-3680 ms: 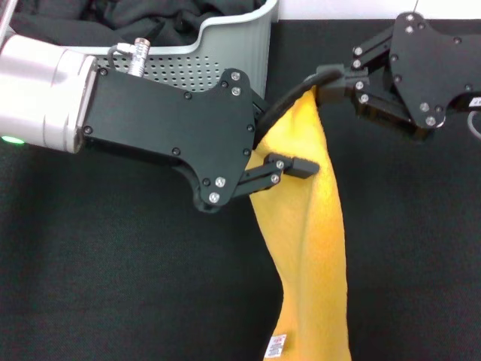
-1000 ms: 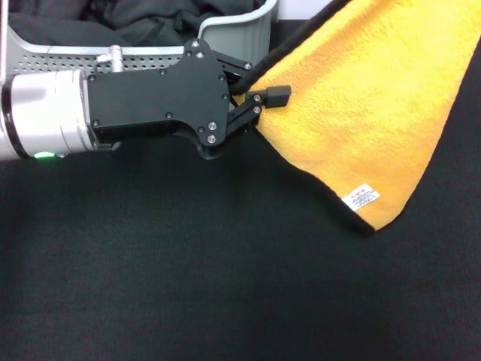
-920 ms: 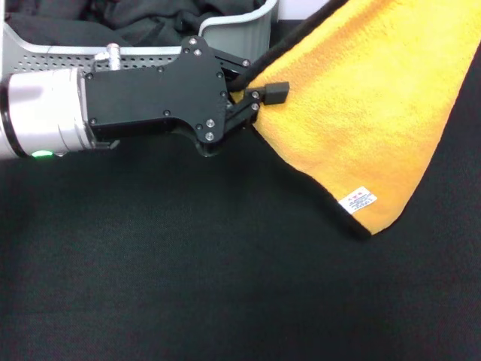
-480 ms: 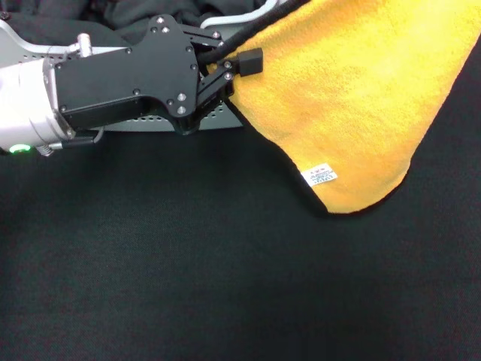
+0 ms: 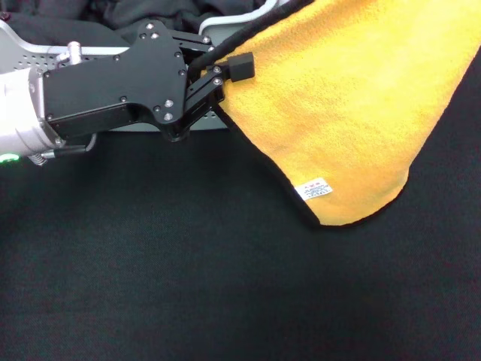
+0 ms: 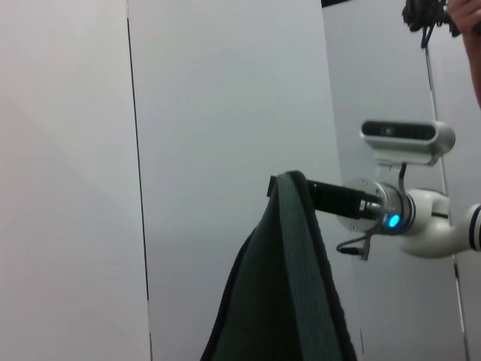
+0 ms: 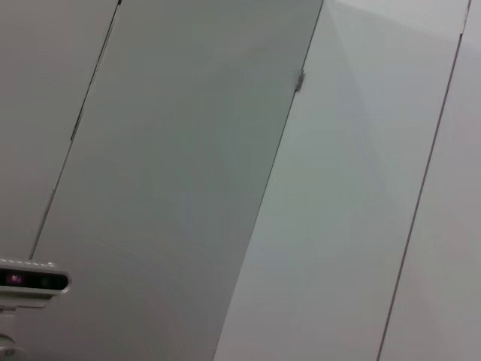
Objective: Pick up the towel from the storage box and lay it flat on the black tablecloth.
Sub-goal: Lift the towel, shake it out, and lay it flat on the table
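Looking down from the head camera, we see our left gripper (image 5: 225, 79) pinching the black-edged corner of the towel (image 5: 353, 113) between its fingers, just in front of the storage box (image 5: 218, 30). The towel hangs spread above the black tablecloth (image 5: 188, 286), its white tag (image 5: 313, 189) near the lowest corner. From the left wrist, the towel (image 6: 289, 293) drapes dark from our right gripper (image 6: 282, 183), whose fingers we cannot make out. Our right wrist camera shows wall panels (image 7: 225, 150) and part of the left arm's camera.
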